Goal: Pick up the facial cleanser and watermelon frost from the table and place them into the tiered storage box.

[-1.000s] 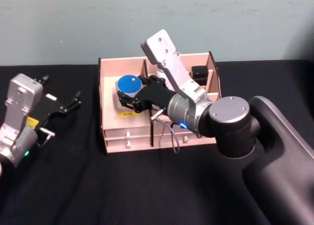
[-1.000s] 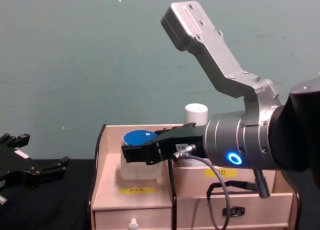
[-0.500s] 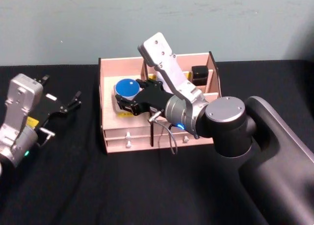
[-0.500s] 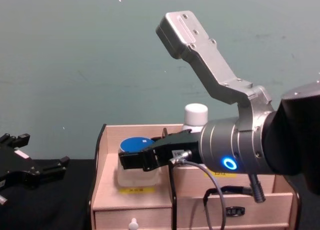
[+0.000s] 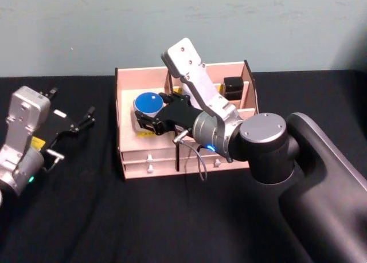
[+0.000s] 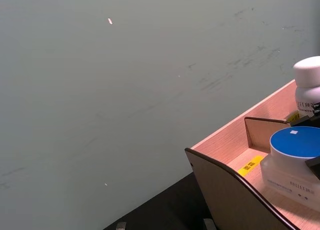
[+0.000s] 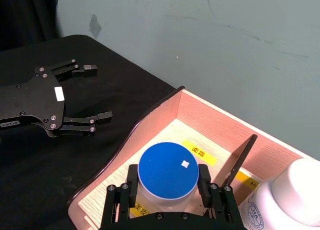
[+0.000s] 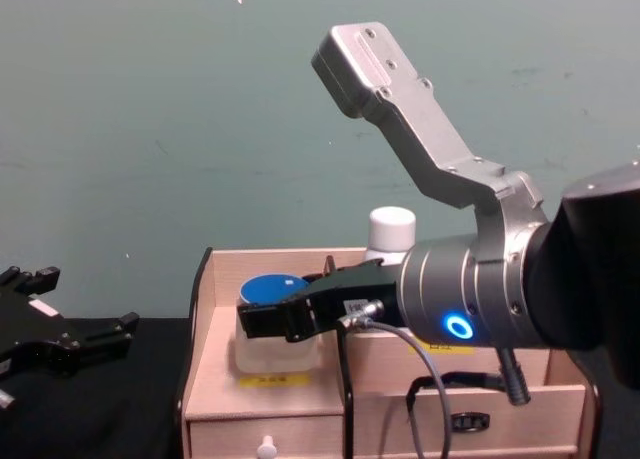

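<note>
Black table (image 5: 86,205) under teal wall (image 5: 172,22); right gripper (image 7: 167,187) clamps blue-lidded jar (image 7: 167,174) in tiered storage box (image 5: 129,111).

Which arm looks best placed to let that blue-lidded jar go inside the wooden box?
The right: its pincer already grips the blue-lidded jar inside the wooden box. The left pincer hangs open off to the side.

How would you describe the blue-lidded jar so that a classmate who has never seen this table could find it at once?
Find the tiered storage box of pale wood at the back of the black table. In its left compartment, the right tool is closed around the blue-lidded jar. Unlike the taller white-capped bottle beside it, it is squat and translucent, with a flat round blue lid.
</note>
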